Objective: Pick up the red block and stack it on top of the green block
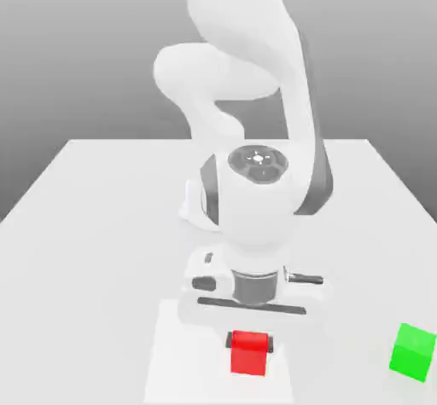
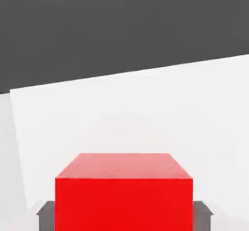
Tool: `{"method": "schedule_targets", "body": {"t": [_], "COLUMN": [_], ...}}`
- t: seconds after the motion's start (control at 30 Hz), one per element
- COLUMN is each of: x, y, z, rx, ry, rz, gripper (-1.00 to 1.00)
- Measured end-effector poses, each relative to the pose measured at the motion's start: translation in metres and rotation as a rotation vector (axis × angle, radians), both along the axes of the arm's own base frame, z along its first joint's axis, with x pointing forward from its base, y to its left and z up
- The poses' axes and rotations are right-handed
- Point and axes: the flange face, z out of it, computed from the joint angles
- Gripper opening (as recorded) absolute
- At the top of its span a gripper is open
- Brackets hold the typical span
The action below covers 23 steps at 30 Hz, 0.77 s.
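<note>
The pale grey desk (image 1: 94, 250) is the broadest thing, reaching back behind the arm and ending in a straight far edge. Over it stands the white arm (image 1: 256, 199) with its dark grey trim, bent at several joints and coming down near the middle of the exterior view. A brighter white patch (image 1: 183, 369) with straight edges lies on the desk in the lower part of that view, partly covered by the hand. The wide white gripper (image 1: 250, 344) points downward, its body running across above this patch.

The green block (image 1: 413, 352) sits on the desk near the exterior view's right edge, turned at an angle, well apart from the patch and the gripper. Nothing rests on top of it. The red block (image 1: 249, 354) is below the gripper's body, between the fingers (image 2: 202, 216), and in the exterior view it appears against the white patch. Whether its underside touches the surface cannot be told.

Smallest are the dark fingers, one against each of two opposite sides of the red block. They are parted by just the block's width and have hold of it, with its front part reaching out past them in the hand view.
</note>
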Motion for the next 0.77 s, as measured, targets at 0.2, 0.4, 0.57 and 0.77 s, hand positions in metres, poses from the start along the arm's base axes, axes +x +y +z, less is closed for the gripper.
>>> {"method": "schedule_targets", "body": {"t": [0.2, 0.4, 0.57, 0.77], "x": [0.001, 0.011, -0.003, -0.007], "y": [0.0, 0.11, 0.225, 0.239], "z": [0.037, 0.074, 0.07, 0.035], "rx": [0.0, -0.001, 0.0, 0.0], "ry": [0.0, 0.005, 0.001, 0.001], "rz": [0.0, 0.313, 0.619, 0.657], "gripper": [-1.0, -1.0, -1.0, 1.0]}}
